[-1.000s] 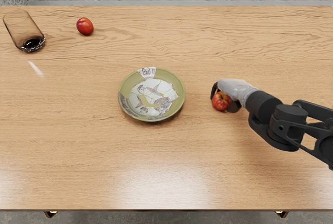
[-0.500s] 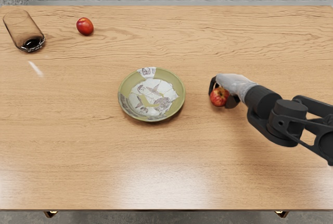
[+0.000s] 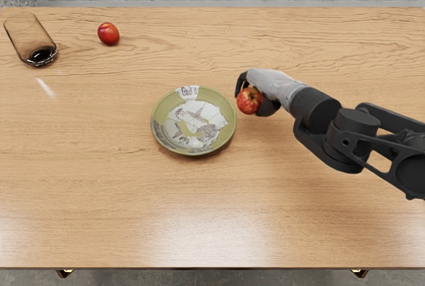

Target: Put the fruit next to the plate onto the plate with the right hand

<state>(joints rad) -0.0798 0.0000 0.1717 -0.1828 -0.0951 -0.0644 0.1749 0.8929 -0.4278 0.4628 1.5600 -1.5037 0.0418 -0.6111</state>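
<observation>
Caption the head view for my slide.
Right hand holds a red apple just right of the plate, not yet over it.

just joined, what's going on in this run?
The right hand is closed around a red apple and holds it just off the right rim of the patterned plate, apparently lifted clear of the table. Nothing is on the plate yet. A second apple sits at the far left, near a glass standing upright.
</observation>
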